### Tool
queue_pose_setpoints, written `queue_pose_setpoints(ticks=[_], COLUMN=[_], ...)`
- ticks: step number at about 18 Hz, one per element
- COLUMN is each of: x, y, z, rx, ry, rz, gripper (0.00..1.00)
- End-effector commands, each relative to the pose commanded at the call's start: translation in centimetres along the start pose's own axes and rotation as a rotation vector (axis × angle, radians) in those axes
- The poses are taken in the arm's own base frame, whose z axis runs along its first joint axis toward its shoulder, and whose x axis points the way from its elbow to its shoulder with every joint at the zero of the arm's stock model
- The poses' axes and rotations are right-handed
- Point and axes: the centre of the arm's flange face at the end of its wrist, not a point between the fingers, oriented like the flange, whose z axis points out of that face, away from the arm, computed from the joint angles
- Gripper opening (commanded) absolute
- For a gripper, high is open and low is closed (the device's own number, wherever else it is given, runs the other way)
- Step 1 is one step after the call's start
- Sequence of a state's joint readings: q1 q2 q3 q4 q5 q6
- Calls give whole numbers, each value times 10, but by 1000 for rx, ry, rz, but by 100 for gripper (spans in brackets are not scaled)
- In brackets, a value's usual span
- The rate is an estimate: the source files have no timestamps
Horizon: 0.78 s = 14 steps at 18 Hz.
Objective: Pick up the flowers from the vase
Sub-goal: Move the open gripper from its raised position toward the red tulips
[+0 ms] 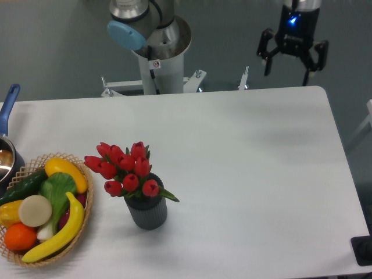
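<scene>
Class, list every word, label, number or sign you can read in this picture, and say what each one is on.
No text here can be read.
Small sticker with a red mark on the robot base column: too small and blurred to read.
Vase, flowers, wicker basket and tool: no lettering visible.

White table (244, 168): vase (147, 211), wicker basket (35, 168), pot (8, 152).

No legible text, small sticker (155, 64) on robot base unreadable
</scene>
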<state>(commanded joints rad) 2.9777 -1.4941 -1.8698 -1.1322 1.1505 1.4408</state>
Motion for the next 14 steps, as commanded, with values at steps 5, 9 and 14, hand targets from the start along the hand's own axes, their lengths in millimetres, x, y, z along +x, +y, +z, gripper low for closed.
queue_pose_setpoints(ticks=[5, 9, 14], x=[16, 38, 54], y=[-27, -38, -67], z=[14, 28, 35], rx=[173, 248, 328], ry=[68, 123, 154], rz=[-51, -59, 3], gripper=[100, 100, 100])
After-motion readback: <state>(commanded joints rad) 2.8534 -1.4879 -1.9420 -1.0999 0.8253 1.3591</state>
